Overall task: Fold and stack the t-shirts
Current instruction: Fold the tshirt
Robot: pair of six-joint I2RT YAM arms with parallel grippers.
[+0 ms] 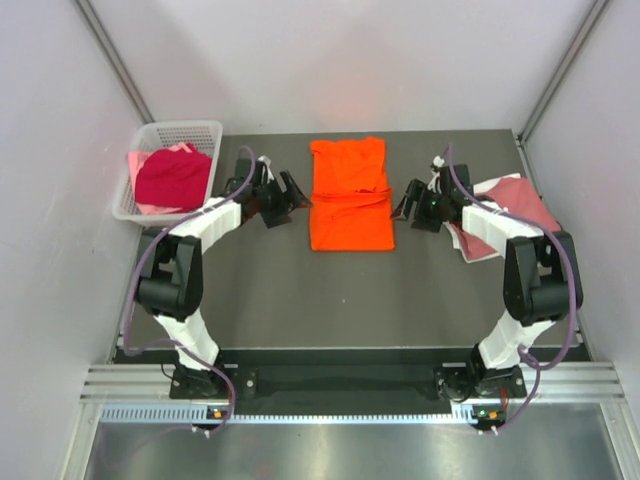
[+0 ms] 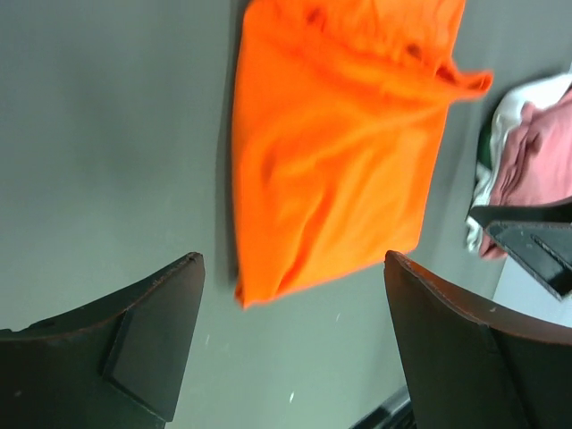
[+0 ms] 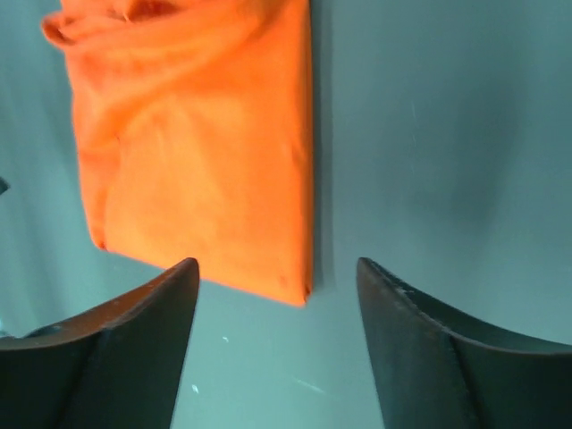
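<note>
Two parted | left hand (image 1: pixel 287 203), right hand (image 1: pixel 407 203) | orange t-shirt (image 1: pixel 350 195) between, untouched

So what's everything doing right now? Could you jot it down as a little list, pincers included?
orange t-shirt: folded flat, middle of the table
left pincer: open, empty, beside its left edge
right pincer: open, empty, beside its right edge
basket: far left, crimson t-shirt on pink cloth inside
dusty rose t-shirt: right edge, on white cloth

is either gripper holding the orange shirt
No, the left gripper and right gripper stand open beside the orange t-shirt, clear of it.
</note>
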